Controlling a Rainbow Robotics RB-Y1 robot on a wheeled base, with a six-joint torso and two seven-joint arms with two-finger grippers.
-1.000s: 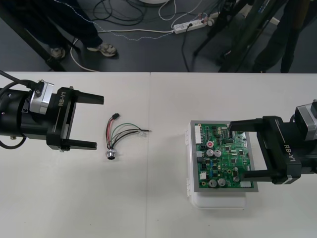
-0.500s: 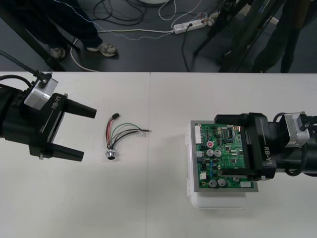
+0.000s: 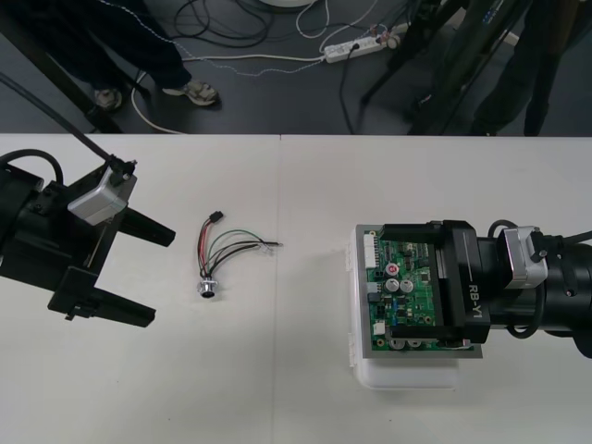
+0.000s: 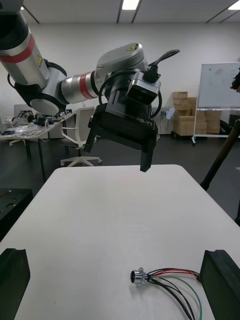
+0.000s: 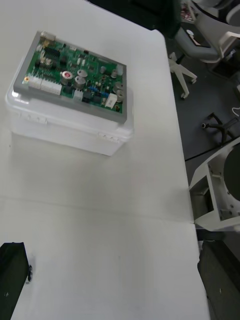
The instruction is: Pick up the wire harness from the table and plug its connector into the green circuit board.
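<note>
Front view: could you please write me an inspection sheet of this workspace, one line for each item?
Surface: plain light table.
Job's things: wire harness lies loose on the table, not plugged in; green circuit board sits on its white base.
Clutter: nothing seen.
Hands: left hand open, beside the harness, not touching it; right hand open, over the board.
Cables: floor cables and a power strip beyond the table's far edge.
Surroundings: dark floor.
</note>
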